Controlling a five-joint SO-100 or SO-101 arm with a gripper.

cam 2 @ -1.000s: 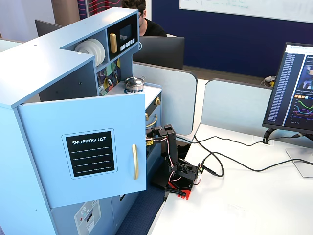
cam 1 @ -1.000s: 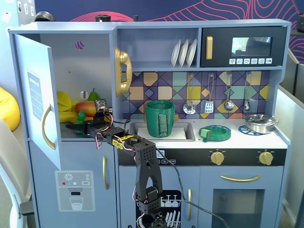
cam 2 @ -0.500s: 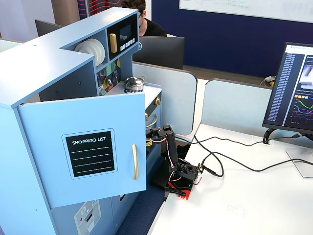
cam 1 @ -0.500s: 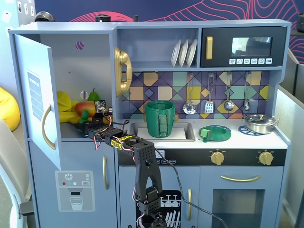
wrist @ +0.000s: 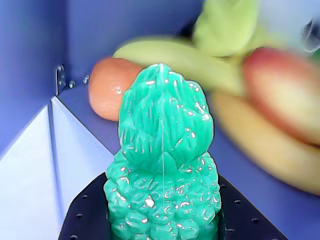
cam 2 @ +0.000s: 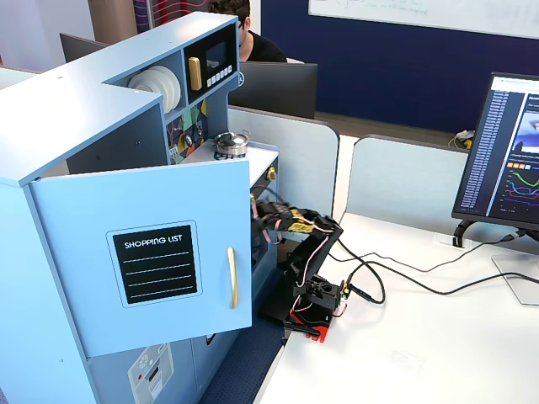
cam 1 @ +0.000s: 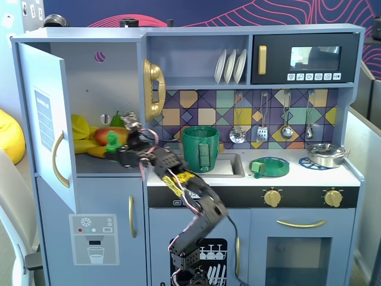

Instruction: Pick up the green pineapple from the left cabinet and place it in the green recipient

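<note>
The green pineapple (wrist: 162, 165) stands upright between my black jaws, which close on its bumpy body from both sides. My gripper (wrist: 162, 220) is shut on it. In a fixed view the gripper (cam 1: 117, 149) reaches into the open left cabinet (cam 1: 95, 89) and holds the pineapple (cam 1: 111, 139) just above the shelf, near its front edge. The cabinet door (cam 1: 47, 119) is swung open to the left. The green recipient (cam 1: 200, 148), a tall dark-green cup, stands in the sink to the right of the cabinet. In another fixed view the door (cam 2: 143, 252) hides the gripper.
Other toy fruit lies behind the pineapple on the shelf: an orange one (wrist: 107, 87), bananas (wrist: 260, 140), a red-yellow fruit (wrist: 287, 95). A flat green dish (cam 1: 269, 167) and a metal pot (cam 1: 325, 154) sit on the counter. A gold phone (cam 1: 153, 89) hangs on the cabinet's right edge.
</note>
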